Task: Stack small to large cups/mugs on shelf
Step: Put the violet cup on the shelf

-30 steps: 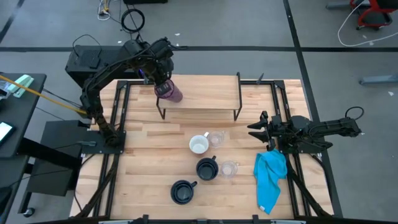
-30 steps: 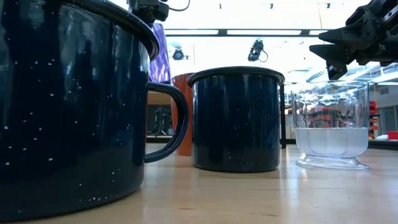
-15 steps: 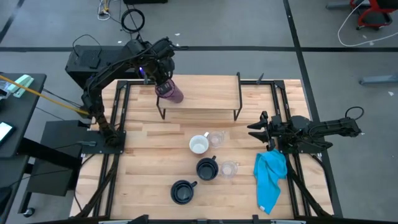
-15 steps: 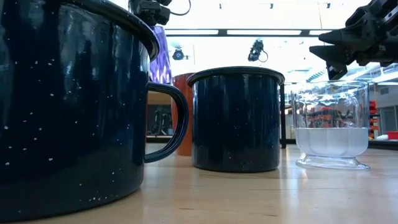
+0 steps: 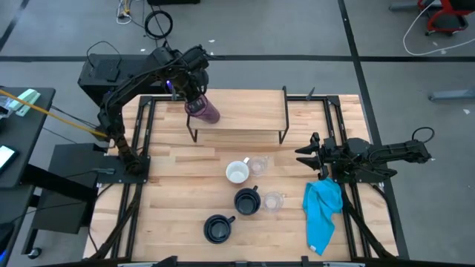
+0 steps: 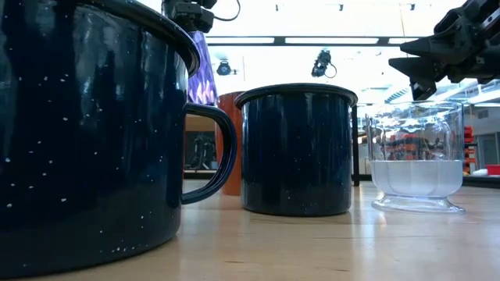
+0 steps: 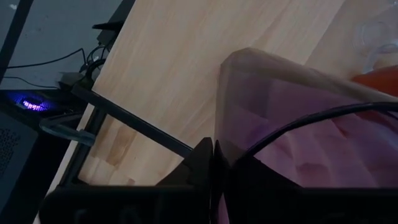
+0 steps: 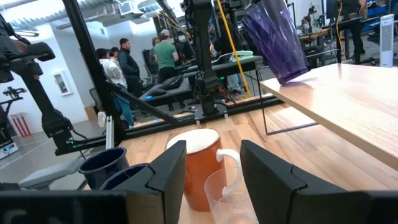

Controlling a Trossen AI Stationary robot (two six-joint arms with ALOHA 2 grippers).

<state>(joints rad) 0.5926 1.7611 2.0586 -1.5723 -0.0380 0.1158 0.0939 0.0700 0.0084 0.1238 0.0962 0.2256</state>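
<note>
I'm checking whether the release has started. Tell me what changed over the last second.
Almost nothing. The left pincer remains at the purple tumbler, which leans on the left end of the shelf; no visible shift, no visible release. The right pincer waits open at the right edge; the mugs and glasses on the table stayed put.

No legible text, label, brand, number or sign appears in any view; the small wall placard at the right wrist view's left edge is unreadable.
</note>
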